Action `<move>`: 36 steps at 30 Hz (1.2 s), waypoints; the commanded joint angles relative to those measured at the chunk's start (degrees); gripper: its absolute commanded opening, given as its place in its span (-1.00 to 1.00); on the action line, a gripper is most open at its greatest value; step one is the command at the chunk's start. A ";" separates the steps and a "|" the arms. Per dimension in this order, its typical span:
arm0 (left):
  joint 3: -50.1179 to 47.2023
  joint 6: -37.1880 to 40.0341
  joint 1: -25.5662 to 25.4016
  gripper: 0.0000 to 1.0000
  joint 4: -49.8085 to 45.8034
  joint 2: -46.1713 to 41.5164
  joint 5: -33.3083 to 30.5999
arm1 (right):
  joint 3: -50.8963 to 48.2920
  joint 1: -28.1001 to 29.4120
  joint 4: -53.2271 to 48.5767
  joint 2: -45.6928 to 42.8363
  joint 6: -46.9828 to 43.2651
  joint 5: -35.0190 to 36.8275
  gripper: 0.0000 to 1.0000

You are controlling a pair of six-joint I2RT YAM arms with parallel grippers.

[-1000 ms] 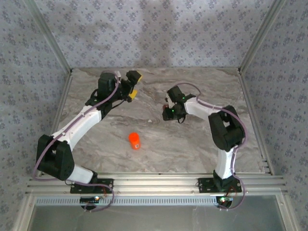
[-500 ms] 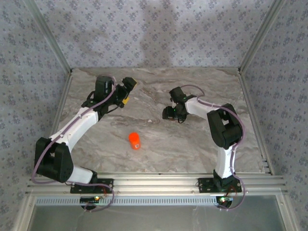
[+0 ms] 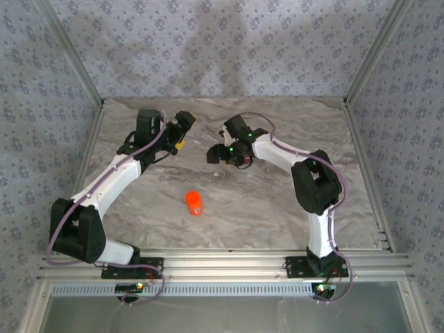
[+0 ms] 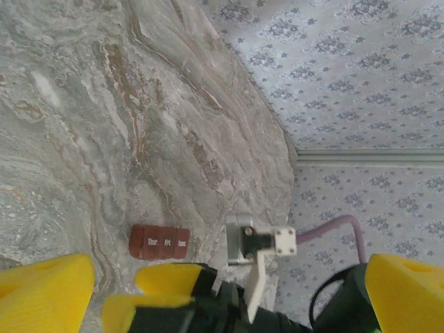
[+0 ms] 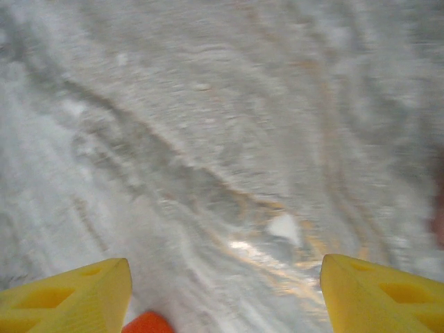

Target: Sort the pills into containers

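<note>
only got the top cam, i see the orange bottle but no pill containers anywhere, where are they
observer: the left wrist view has them. The dark reddish-brown containers lie flat on the marble table, one strip of three joined lids with white lettering on top.
operator: ok and is the right gripper carrying anything, too small to tell from up here
observer: no. In the right wrist view the right gripper has its yellow fingers wide apart, with bare marble between them.
</note>
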 commanded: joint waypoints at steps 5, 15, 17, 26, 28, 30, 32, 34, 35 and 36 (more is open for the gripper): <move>1.39 2.07 1.74 1.00 -1.72 -0.88 -0.31 | 3.50 -6.29 -6.63 -1.55 -5.30 3.76 0.46; 1.58 1.78 0.42 0.99 -1.85 0.83 1.21 | 20.58 -14.94 -14.74 15.28 -8.50 4.96 0.46; 1.59 1.73 0.04 0.99 -1.81 1.02 1.14 | 20.08 -15.29 -14.11 16.07 -8.43 3.55 0.46; 2.84 1.74 -0.95 1.00 -1.87 2.46 1.29 | 9.97 -14.93 -6.77 12.47 -6.10 -2.10 0.40; 2.99 1.74 -1.04 0.99 -1.81 2.67 1.53 | 6.69 -14.66 -4.49 10.80 -5.10 -2.87 0.39; 3.01 1.70 -1.02 1.00 -1.90 2.63 1.55 | 3.91 -14.25 -2.77 9.25 -4.06 -3.69 0.38; 2.93 1.85 -1.03 0.99 -1.99 2.57 1.58 | 1.17 -13.71 -1.17 7.43 -3.26 -4.21 0.38; 2.80 2.09 -1.04 0.99 -2.16 2.47 1.57 | -1.28 -12.76 0.10 5.66 -2.56 -5.00 0.38; 2.71 2.10 -1.03 0.99 -2.21 2.44 1.64 | -2.80 -12.05 0.62 4.45 -2.20 -5.17 0.38; 2.67 2.16 -1.03 0.99 -2.23 2.43 1.59 | -4.13 -11.32 1.29 3.41 -1.90 -5.34 0.38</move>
